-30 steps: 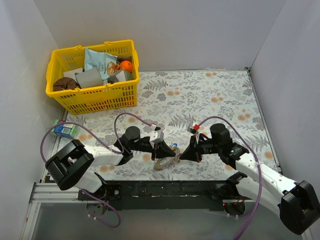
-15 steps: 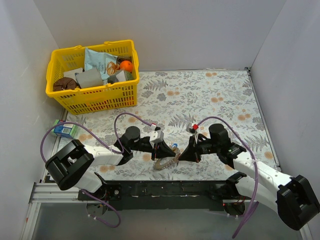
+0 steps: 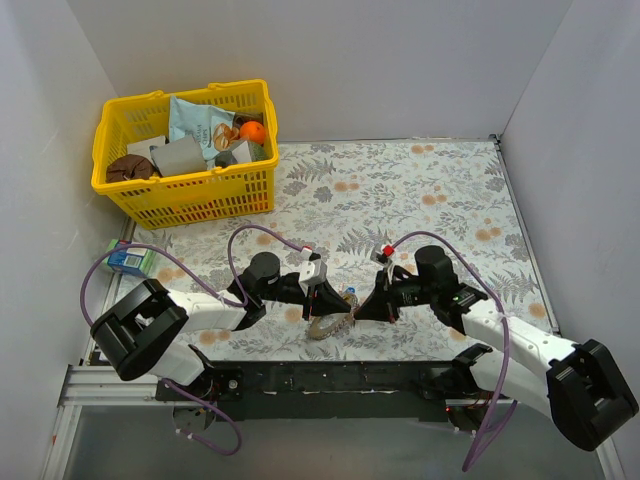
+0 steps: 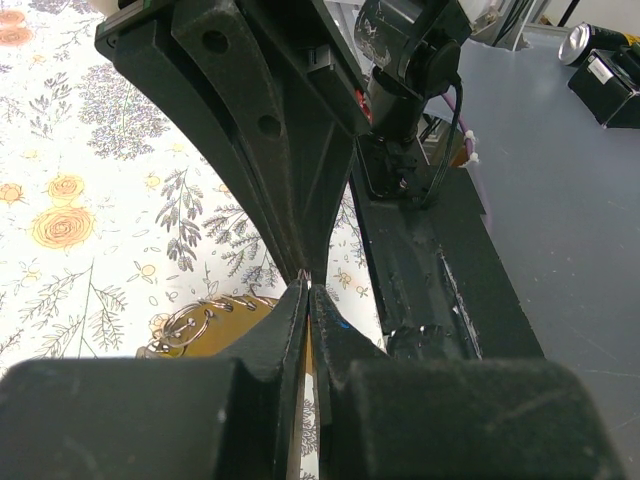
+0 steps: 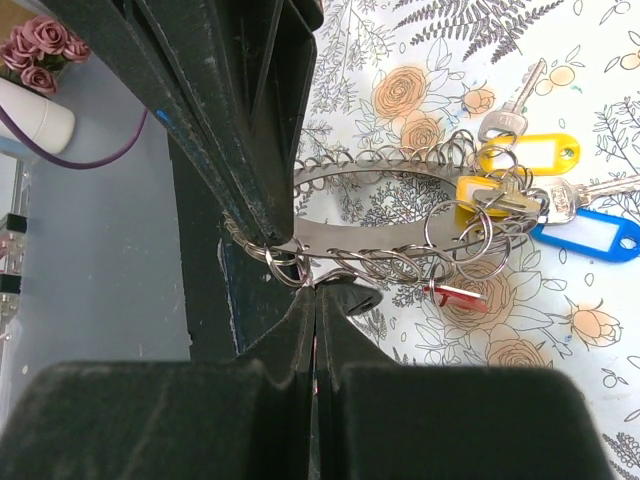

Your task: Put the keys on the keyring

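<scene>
Two pincers meet tip to tip low over the flowered cloth (image 3: 430, 190). On one side the left pincer (image 3: 322, 303) has its fingers pressed together on one end of the keyring (image 5: 385, 238), with the silver band caught at its tips. Facing it, the right pincer (image 5: 316, 292) also has its fingers flat together with no gap. Its tips touch the near rim of the keyring among the small wire loops, just beside the left pincer's tips. I cannot tell whether a loop is nipped between them.

From both sets of tips the keyring stretches away over the cloth. The keys (image 5: 480, 194) sit at its far end, well out from the right pincer's tips. Two have yellow tags (image 5: 530, 153), one has a blue tag (image 5: 590, 238) and lies outermost, and one with a red tag (image 5: 462, 297) is nearer the pincer. Their small rings overlap the loops, and I cannot tell which are hooked on. A yellow basket (image 3: 190, 190) stands well off beyond the left pincer.
</scene>
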{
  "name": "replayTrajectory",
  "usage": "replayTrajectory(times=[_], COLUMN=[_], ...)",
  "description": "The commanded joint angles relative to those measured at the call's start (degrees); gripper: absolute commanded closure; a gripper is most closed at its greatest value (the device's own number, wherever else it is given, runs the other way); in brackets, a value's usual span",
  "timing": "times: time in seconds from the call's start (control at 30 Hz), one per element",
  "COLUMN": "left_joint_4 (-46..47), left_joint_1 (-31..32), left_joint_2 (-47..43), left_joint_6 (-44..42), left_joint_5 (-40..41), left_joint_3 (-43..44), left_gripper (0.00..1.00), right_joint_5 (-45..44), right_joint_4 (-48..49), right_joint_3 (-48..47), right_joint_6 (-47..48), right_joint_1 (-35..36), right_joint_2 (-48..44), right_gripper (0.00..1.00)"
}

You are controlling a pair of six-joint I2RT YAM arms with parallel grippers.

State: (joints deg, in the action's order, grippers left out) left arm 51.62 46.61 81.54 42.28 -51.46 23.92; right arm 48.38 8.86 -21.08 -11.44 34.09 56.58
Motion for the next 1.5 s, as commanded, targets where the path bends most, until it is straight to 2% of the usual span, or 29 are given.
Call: replayTrajectory(times=[0.0,0.2,0.3,0.33,0.4,0.43,0.57,0.97,1.2,1.4,1.47], left_joint_4=[3.3,3.1,3.0,2.9,2.6,2.5,2.2,2.1,2.3,2.7,2.7], left_joint_1=[0.0,-0.1,-0.1,-0.1,-0.1,-0.1,-0.1,-0.1,-0.1,-0.1,-0.1], left_joint_2=[-2.0,-2.3,-2.6,-2.7,-2.9,-3.0,-3.1,-3.0,-3.0,-2.7,-2.7], left_joint_6=[0.1,-0.3,-0.4,-0.4,-0.6,-0.7,-0.9,-0.6,-0.3,0.2,0.2], left_joint_5=[0.0,0.3,0.3,0.3,0.3,0.4,0.5,-0.2,-0.3,-0.7,-0.8], left_joint_3=[0.3,0.2,0.0,-0.1,-0.1,-0.2,-0.1,0.8,1.0,1.2,1.4], left_gripper=[1.00,1.00,1.00,1.00,1.00,1.00,1.00,1.00,1.00,1.00,1.00], right_joint_5=[0.6,-0.6,-2.3,-2.7,-3.4,-3.5,-1.9,-0.8,1.0,2.2,2.5], right_joint_4=[3.4,-0.2,-3.4,-3.8,-3.9,-3.2,-1.1,3.2,8.5,9.9,9.7], right_joint_3=[-1.2,-1.1,-1.1,-1.0,-0.7,-0.6,-0.8,-1.8,-0.5,-0.5,-0.5], right_joint_6=[-1.4,0.6,2.4,2.6,2.5,2.2,1.5,-1.0,-4.7,-5.6,-5.5], right_joint_1=[-0.1,-0.1,-0.1,-0.1,-0.1,-0.1,-0.1,-0.1,-0.1,-0.1,-0.1], right_joint_2=[1.1,-1.1,-4.0,-5.8,-7.6,-9.2,-10.8,-8.5,-6.1,-4.1,-3.9], right_gripper=[0.99,0.98,0.80,0.69,0.59,0.50,0.39,0.44,0.57,0.80,0.82])
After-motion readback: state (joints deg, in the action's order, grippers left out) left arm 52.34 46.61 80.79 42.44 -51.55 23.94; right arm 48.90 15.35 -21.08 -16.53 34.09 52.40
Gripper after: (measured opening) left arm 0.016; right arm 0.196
